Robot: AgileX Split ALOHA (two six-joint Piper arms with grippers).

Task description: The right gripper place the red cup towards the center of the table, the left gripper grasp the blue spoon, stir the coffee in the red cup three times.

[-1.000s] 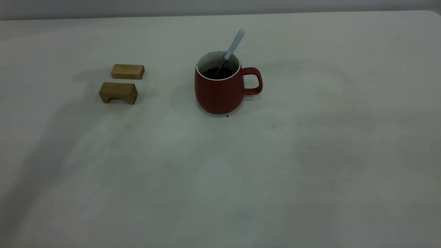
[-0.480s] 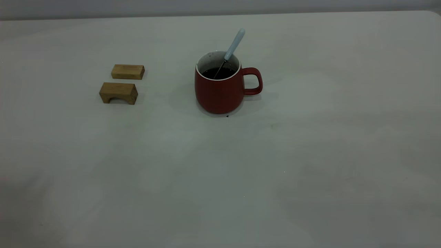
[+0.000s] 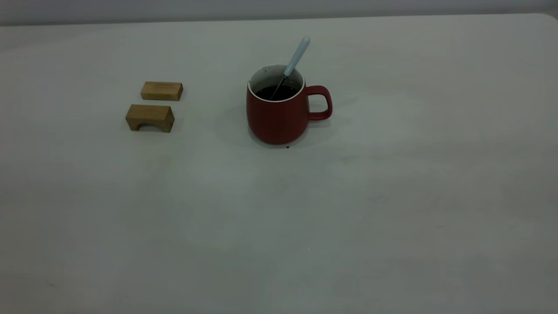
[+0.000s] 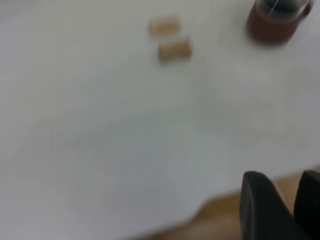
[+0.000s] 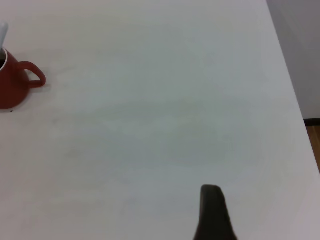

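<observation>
The red cup (image 3: 276,114) stands upright on the bench (image 3: 279,226), a little past its middle toward twelve o'clock in the exterior view, its loop handle pointing to three o'clock. The coffee (image 3: 276,92) lies dark and low inside the white wall. The blue spoon (image 3: 296,56) is in the cup, bowl sunk in the liquid, pale handle leaning over the far rim toward one o'clock. Two wooden blocks (image 3: 155,104) sit well apart from the cup, out at nine o'clock.

Neither arm shows in the exterior view. The left pincer (image 4: 282,207) hangs over the near bench edge, far from the cup, with two dark fingers standing apart and nothing between them. Of the right pincer (image 5: 214,212) only one dark finger shows, so whether it is spread or closed cannot be told; it too is well clear of the cup.

By the look of it, cup placed and spoon resting inside, the work seems finished or nearly so. If any stirring remains, the left pincer should approach from above, close on the handle's upper part, and circle slowly within the rim, so the cup neither tips nor slides.
</observation>
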